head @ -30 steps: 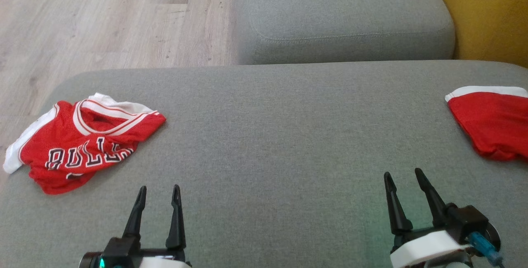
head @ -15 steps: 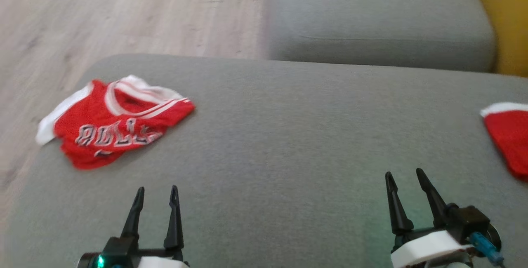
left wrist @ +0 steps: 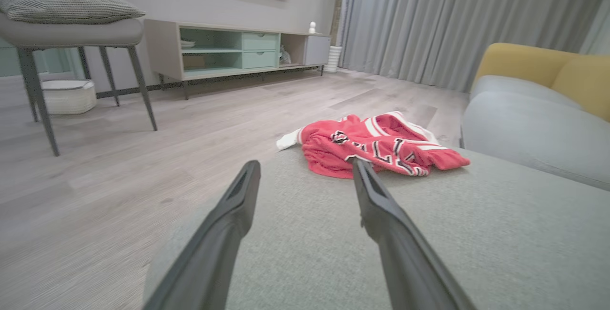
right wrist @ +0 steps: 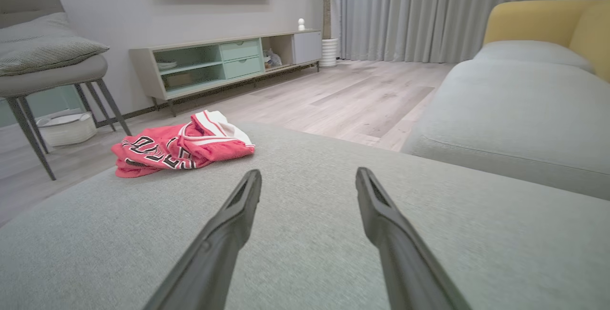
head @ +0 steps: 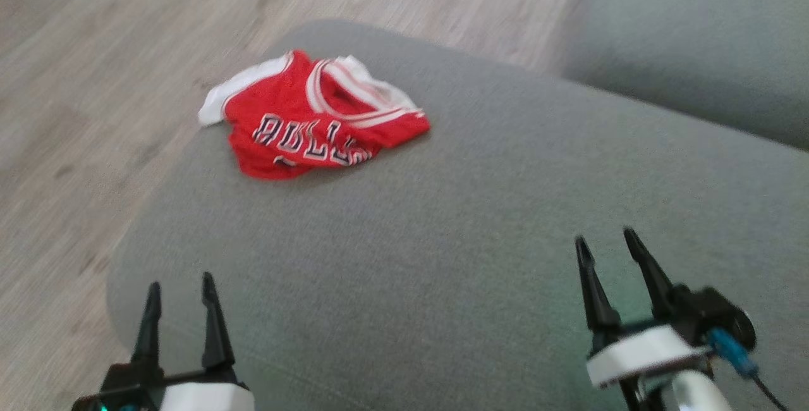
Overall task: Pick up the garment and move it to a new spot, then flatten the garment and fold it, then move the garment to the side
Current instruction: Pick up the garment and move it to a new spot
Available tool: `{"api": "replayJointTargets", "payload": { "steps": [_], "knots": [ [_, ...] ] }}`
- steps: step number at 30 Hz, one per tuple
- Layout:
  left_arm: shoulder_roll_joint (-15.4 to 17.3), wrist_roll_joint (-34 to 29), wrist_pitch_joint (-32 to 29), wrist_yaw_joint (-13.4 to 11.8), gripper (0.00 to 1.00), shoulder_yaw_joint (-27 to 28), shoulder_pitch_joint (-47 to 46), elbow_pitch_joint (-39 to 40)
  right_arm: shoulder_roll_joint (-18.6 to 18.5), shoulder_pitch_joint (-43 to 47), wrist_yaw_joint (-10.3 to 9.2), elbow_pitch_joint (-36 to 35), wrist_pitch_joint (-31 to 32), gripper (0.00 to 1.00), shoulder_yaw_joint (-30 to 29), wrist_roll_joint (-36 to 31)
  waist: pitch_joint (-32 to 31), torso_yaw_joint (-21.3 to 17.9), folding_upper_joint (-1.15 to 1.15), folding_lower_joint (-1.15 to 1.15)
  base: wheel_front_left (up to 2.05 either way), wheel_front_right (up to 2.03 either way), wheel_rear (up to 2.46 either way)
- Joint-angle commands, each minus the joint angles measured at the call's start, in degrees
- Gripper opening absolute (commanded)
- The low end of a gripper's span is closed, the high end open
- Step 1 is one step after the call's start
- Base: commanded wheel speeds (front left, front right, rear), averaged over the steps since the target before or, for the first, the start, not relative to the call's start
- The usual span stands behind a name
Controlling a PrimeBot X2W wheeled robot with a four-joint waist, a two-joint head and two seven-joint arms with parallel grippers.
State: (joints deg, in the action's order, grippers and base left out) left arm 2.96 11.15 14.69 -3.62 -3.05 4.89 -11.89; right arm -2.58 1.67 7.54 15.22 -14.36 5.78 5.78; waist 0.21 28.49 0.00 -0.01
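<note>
The garment (head: 313,125) is a red jersey with white trim and dark lettering, lying crumpled near the far left corner of the grey cushion (head: 480,221). In the left wrist view the garment (left wrist: 376,145) lies just beyond my left gripper (left wrist: 305,167). The right wrist view has the garment (right wrist: 178,145) off to the left of my right gripper (right wrist: 309,174). In the head view my left gripper (head: 180,284) hangs at the cushion's near left edge and my right gripper (head: 603,240) at the lower right. Both stand open and empty, well short of the garment.
Wooden floor (head: 95,114) lies left of and beyond the cushion. A second grey cushion (head: 701,44) sits at the back right, with a yellow backrest (left wrist: 533,64) behind it. A chair (left wrist: 71,33), a white basket (left wrist: 66,95) and a low TV cabinet (left wrist: 233,47) stand farther off.
The head camera has swung left, so the jersey now sits near the top centre and the second red garment at the right has left the picture. Both grippers stay open.
</note>
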Motion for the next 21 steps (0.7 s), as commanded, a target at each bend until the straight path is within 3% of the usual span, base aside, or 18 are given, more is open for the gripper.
{"api": "replayJointTargets", "payload": {
  "steps": [1, 5, 11, 16, 21],
  "knots": [
    [-0.08, 0.63, 0.30, -0.52, 1.00, 2.39, -2.02, 2.61, -0.39, -4.08, -0.05, -1.39, -0.63, 1.00, 1.72, -0.69, 3.53, 2.44, 0.00, 0.01, 0.00, 0.00, 0.00],
    [-0.08, 1.11, 0.30, -0.58, 1.00, 3.04, -3.51, 3.90, -1.78, -5.27, -0.05, -1.25, -0.63, 1.00, 2.05, -1.63, 6.39, 2.83, 0.00, 0.01, 0.00, 0.00, 0.00],
    [1.66, -3.58, 0.30, 3.93, 1.00, 3.42, -17.41, 1.92, -6.48, -6.06, -0.05, -2.77, -0.63, 1.00, 0.90, -3.75, 13.61, 2.25, 0.00, 0.01, 0.00, 0.00, 0.00],
    [6.32, -4.47, -0.06, 8.02, 1.00, 2.87, -36.19, -9.87, -11.00, -9.04, -0.05, -4.69, -0.63, 1.00, 1.36, -5.74, 21.03, -1.51, 0.00, 0.01, 0.00, 0.00, 0.00],
    [10.87, -2.46, -9.93, 10.23, 1.00, 1.82, -54.57, -26.25, -14.85, -11.98, -0.05, -7.09, -0.63, 1.00, 1.72, -7.01, 27.08, -5.70, 0.00, 0.01, 0.00, 0.00, 0.00]
  ]
}}
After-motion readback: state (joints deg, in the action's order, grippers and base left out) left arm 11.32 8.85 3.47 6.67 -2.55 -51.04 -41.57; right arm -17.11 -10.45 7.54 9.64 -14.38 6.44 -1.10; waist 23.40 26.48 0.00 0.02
